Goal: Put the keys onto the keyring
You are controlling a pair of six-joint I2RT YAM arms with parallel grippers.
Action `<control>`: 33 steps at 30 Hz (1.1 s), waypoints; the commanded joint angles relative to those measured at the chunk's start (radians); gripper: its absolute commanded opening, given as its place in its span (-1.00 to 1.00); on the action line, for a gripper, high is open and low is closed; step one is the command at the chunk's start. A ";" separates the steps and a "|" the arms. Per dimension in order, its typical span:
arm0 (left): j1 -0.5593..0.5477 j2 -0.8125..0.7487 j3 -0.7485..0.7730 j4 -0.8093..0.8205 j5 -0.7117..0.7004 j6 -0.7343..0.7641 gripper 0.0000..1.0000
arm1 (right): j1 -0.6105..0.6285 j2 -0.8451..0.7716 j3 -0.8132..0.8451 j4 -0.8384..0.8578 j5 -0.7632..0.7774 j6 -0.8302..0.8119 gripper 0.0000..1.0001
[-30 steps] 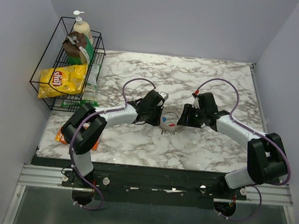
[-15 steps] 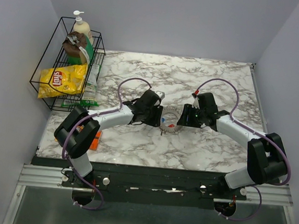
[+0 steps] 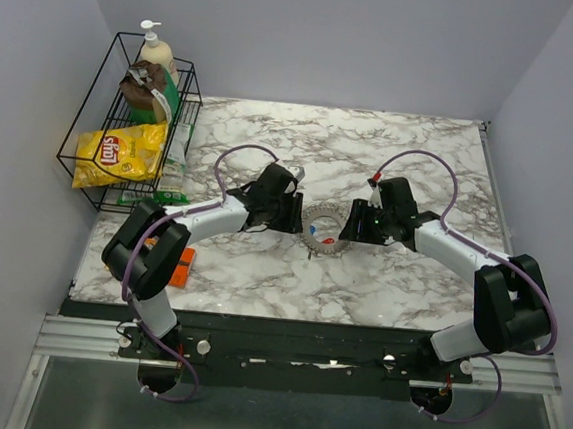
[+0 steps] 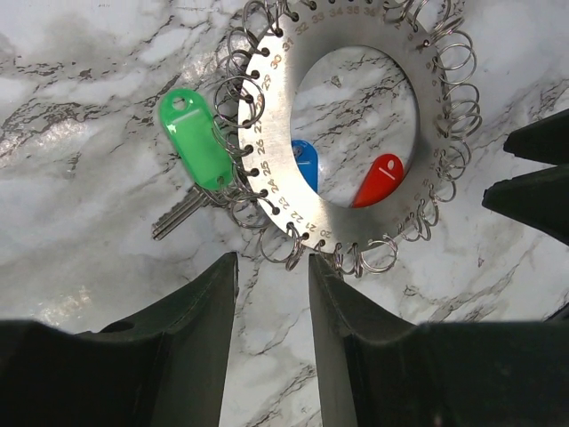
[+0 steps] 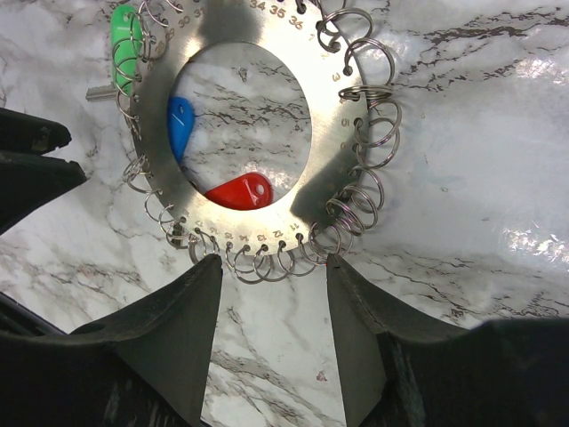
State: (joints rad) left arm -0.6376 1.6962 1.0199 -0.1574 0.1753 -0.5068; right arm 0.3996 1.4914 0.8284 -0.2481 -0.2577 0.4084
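Observation:
The keyring (image 3: 321,230) is a flat silvery numbered ring fringed with small wire loops (image 4: 267,151) (image 5: 331,116), lying flat on the marble table between my two grippers. A green-headed key (image 4: 196,138) (image 5: 124,40) lies at its outer rim among the loops, its metal blade pointing away. Blue (image 4: 305,164) (image 5: 180,124) and red (image 4: 378,181) (image 5: 238,191) key heads show through the middle hole. My left gripper (image 3: 295,213) (image 4: 273,260) is open just off the ring's left edge, holding nothing. My right gripper (image 3: 353,223) (image 5: 274,262) stands open at the opposite edge, also holding nothing.
A black wire basket (image 3: 91,135) at the back left holds a yellow chip bag (image 3: 121,153) and a pump bottle (image 3: 158,53). An orange object (image 3: 182,262) lies by the left arm's elbow. Walls close in on three sides.
My left gripper has opened and drawn back to the left, off the keyring. The keyring has settled flat on the table. The right arm has not moved.

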 commanded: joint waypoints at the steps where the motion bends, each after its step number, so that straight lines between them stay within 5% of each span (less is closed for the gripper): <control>1: 0.009 0.022 0.000 0.018 0.033 -0.007 -0.09 | 0.005 0.000 0.024 -0.010 -0.020 -0.019 0.18; 33: 0.036 -0.064 -0.006 -0.059 0.003 0.059 -0.08 | -0.030 0.153 0.161 -0.060 0.170 0.017 0.07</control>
State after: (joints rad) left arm -0.6033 1.6695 1.0332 -0.2146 0.1799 -0.4664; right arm 0.3878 1.6257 0.9588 -0.2916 -0.1162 0.4118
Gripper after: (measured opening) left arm 0.460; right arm 0.541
